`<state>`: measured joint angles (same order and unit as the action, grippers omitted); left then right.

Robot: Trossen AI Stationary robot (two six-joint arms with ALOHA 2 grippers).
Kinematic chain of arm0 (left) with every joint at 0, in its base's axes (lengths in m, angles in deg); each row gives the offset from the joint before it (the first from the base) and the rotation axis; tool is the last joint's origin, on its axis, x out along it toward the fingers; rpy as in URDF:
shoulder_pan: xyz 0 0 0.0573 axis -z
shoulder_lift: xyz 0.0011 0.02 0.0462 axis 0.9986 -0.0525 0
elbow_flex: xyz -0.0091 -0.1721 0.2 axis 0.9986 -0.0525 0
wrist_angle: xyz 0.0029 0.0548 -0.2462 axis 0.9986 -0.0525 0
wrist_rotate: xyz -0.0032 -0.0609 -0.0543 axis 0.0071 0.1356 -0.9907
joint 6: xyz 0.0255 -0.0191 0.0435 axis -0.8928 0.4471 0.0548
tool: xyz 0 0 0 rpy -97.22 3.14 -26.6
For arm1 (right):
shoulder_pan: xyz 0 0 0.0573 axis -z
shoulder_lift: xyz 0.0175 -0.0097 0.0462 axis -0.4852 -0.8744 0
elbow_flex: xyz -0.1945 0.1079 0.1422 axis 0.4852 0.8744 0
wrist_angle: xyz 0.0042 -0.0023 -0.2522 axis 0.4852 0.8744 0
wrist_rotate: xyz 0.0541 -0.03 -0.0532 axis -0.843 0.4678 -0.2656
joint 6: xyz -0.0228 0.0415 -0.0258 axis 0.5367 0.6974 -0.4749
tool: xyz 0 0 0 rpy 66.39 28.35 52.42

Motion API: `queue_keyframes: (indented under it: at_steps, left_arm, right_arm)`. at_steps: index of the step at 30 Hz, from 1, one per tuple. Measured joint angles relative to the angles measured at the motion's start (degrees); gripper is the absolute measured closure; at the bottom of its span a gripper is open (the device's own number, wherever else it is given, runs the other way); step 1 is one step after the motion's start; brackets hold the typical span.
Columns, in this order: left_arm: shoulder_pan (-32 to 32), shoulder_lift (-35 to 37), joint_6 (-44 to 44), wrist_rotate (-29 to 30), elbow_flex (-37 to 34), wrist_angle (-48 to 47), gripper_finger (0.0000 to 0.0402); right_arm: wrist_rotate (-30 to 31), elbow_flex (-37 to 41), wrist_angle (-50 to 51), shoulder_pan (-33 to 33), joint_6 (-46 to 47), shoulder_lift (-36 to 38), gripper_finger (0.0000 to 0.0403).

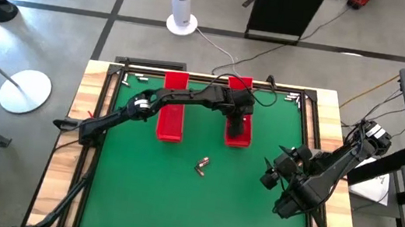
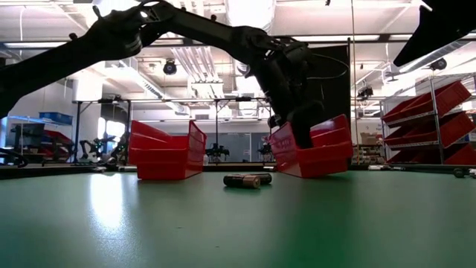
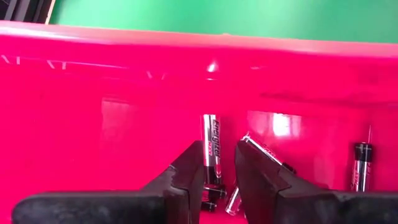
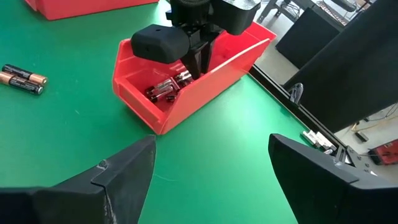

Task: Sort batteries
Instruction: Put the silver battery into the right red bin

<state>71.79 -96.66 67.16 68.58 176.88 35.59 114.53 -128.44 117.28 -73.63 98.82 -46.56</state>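
Two loose batteries [image 1: 202, 164] are lying side by side on the green table [image 1: 137, 191], nearest the low camera.
More batteries [image 4: 166, 89] are resting inside the right-hand red tray [image 1: 240, 110] toward the table's far edge; the left gripper [image 1: 239, 126] is reaching into it, fingers [image 3: 186, 177] slightly parted and gripping nothing. Another red tray [image 1: 172, 109] is sitting beside it. The right gripper [image 1: 271, 174] is hovering near the table's right edge, jaws spread wide and empty.

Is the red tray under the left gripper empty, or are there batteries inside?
Not empty: the red tray holds several batteries, seen under the left gripper.
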Motion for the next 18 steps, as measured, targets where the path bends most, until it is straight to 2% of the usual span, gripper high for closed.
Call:
queue_keyframes:
  at_steps: [6, 12, 18]
  left_arm:
    - [0.4, 1.4, 1.0, 0.0, 0.0, 2.0, 0.0329]
    - [0.5, 3.6, 2.1, 0.0, 0.0, 2.5, 0.0329]
    - [1.0, 6.3, 3.5, 0.0, 0.0, 7.1, 0.0329]
  right_arm:
    - [0.0, 0.0, 0.0, 0.0, -0.3, 0.0, 0.0092]
    - [-0.1, 0.0, -0.1, 0.0, -0.3, 0.0, 0.0103]
    - [-0.1, 0.0, -0.1, 0.0, -0.3, 0.0, 0.011]
